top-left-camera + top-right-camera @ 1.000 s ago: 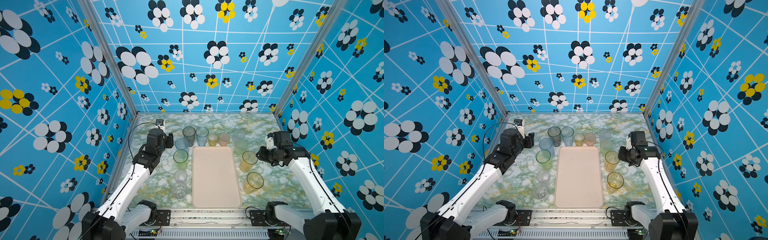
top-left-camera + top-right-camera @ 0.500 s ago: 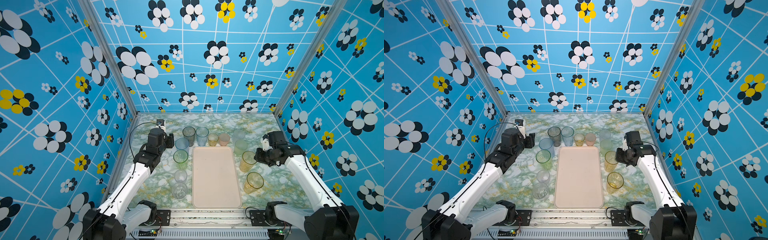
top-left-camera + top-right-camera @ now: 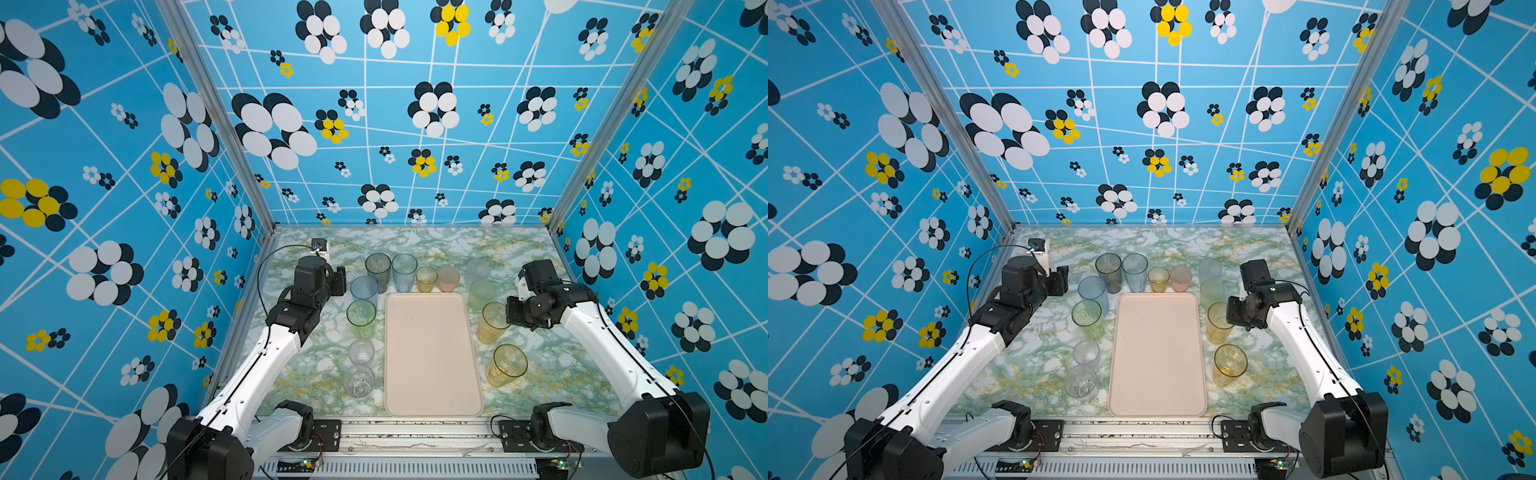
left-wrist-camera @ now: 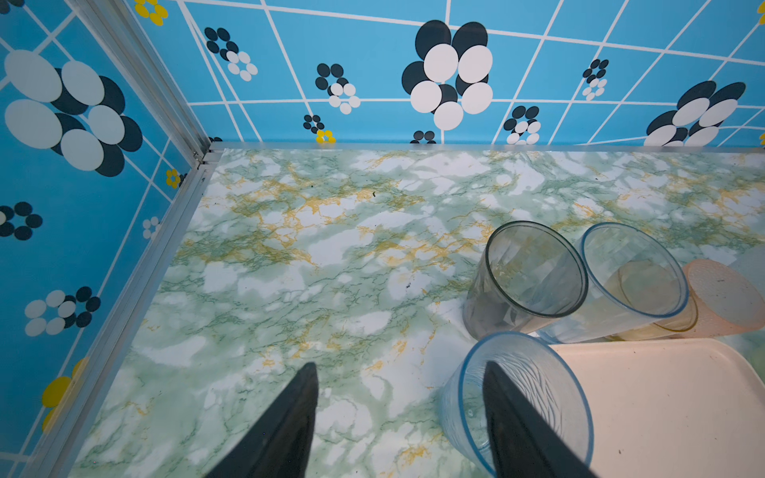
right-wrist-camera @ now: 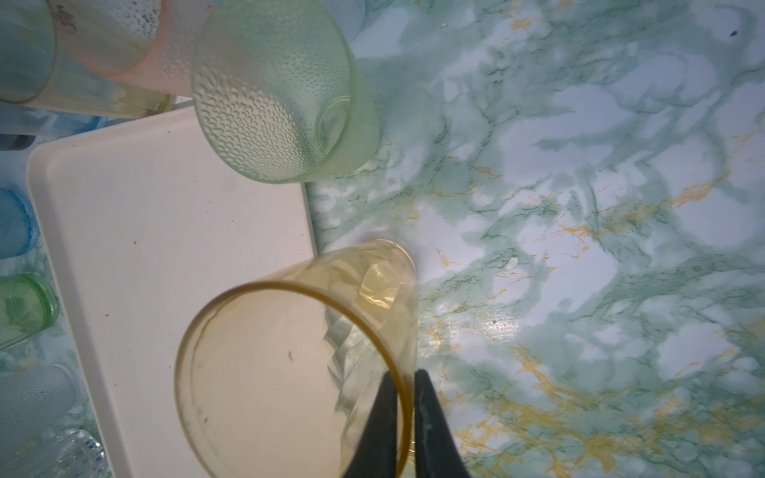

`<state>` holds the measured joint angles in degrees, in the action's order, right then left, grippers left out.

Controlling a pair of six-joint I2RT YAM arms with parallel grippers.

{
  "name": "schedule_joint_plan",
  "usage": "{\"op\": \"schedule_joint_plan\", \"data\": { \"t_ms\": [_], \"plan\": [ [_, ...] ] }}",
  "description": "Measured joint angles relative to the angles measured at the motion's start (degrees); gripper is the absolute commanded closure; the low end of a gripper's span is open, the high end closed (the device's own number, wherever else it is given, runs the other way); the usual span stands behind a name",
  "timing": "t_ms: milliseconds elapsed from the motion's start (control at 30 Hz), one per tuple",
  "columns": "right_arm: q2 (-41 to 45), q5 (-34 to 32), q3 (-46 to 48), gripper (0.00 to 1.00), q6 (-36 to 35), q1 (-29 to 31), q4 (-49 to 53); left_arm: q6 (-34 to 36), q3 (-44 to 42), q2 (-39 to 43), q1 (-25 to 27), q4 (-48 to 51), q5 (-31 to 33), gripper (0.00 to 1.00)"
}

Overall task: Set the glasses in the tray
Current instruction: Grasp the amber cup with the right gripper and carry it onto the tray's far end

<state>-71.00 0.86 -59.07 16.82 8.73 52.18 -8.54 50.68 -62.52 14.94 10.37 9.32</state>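
Pinching the rim of an amber tumbler (image 5: 269, 372) with the right gripper (image 5: 405, 374), one finger inside, beside the tray (image 3: 432, 353). Holding the left gripper (image 4: 399, 364) wide at a blue tumbler (image 4: 554, 393). Narrowed and moved inward on the right since a second ago.

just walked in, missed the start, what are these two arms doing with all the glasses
Two arms are loading glasses into the tray. The right arm's jaws pinch the rim of a tall amber glass beside it. The left arm's jaws stand open at a blue glass. No glass is in the tray yet.
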Motion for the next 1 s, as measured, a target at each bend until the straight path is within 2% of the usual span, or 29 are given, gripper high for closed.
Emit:
{"op": "schedule_joint_plan", "data": {
  "t_ms": [67,400,567,700,833,1000],
  "plan": [
    [-0.04,-0.94,-0.37,1.00,0.17,0.50,0.55,0.04,0.00,0.00,-0.09,0.00,0.00,0.36],
    [0.35,-5.88,-9.22,1.00,-0.04,3.02,5.09,0.17,-0.02,-0.04,-0.35,0.00,-0.42,0.36],
    [-0.87,-8.35,-20.26,1.00,-1.14,9.79,8.50,0.15,-0.02,-0.68,-0.55,-0.02,-0.42,0.36],
    [-7.13,-8.92,-30.23,1.00,-2.40,18.18,9.35,0.11,-0.04,-1.29,-0.74,-0.04,-0.39,0.36],
    [-17.70,-8.87,-39.30,1.00,-4.09,25.35,9.92,0.11,-0.04,-1.57,-0.74,-0.02,-0.59,0.36],
    [-30.34,-7.80,-47.39,1.00,-5.92,30.88,10.45,0.11,-0.04,-1.55,-1.14,-0.02,-1.03,0.35]
  ]
}}
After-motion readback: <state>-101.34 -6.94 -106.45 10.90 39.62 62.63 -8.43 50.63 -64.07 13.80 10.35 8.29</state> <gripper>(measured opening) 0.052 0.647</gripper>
